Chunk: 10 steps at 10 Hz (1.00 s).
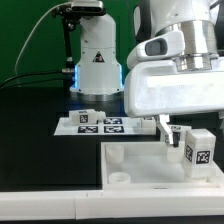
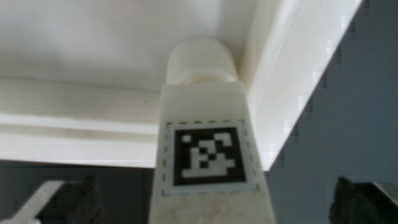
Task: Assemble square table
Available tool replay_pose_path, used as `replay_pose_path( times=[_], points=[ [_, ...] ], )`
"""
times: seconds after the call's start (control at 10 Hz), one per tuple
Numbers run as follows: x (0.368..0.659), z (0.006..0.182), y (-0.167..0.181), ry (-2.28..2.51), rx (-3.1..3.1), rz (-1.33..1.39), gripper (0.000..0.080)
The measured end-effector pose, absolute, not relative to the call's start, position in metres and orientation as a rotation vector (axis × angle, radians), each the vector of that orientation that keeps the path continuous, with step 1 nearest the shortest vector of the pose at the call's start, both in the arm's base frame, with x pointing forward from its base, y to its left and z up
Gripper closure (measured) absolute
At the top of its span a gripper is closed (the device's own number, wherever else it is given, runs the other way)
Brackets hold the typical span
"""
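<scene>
The white square tabletop (image 1: 130, 165) lies upside down on the black table, raised rim up. A short white leg (image 1: 172, 138) with a black-and-white tag lies on its side behind the slab. A second tagged leg (image 1: 202, 152) stands on the slab toward the exterior view's right. My gripper (image 1: 172, 125) hangs directly over the second leg. In the wrist view that leg (image 2: 208, 120) runs away from the camera to the tabletop's rim (image 2: 107, 110). The gripper (image 2: 210, 205) is open: its dark fingers (image 2: 54, 203) stand on either side of the leg with a gap on each side.
The marker board (image 1: 100, 123) lies flat just behind the tabletop. The robot's white base (image 1: 95, 55) rises at the back. A long white bar (image 1: 45, 205) runs along the table's front edge.
</scene>
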<state>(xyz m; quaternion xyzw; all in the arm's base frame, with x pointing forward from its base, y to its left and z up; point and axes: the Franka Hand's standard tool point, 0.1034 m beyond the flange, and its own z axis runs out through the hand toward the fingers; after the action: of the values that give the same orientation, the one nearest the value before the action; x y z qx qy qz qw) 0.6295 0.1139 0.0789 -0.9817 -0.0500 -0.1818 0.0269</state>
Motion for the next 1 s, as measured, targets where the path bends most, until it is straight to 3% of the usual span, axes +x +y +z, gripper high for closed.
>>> replay_pose_path(
  times=[0.5,0.7,0.9,1.0],
  points=[
    [0.6289,0.0826,0.1171,-0.129,-3.066,0.079,0.015],
    [0.6346,0.0831,0.1195,-0.093,-3.066,0.053,0.0153],
    [0.6347,0.0831,0.1194,-0.064,-3.066,0.053,0.0455],
    [0.6351,0.0829,0.117,0.1,-3.069,0.059,0.0501]
  ],
)
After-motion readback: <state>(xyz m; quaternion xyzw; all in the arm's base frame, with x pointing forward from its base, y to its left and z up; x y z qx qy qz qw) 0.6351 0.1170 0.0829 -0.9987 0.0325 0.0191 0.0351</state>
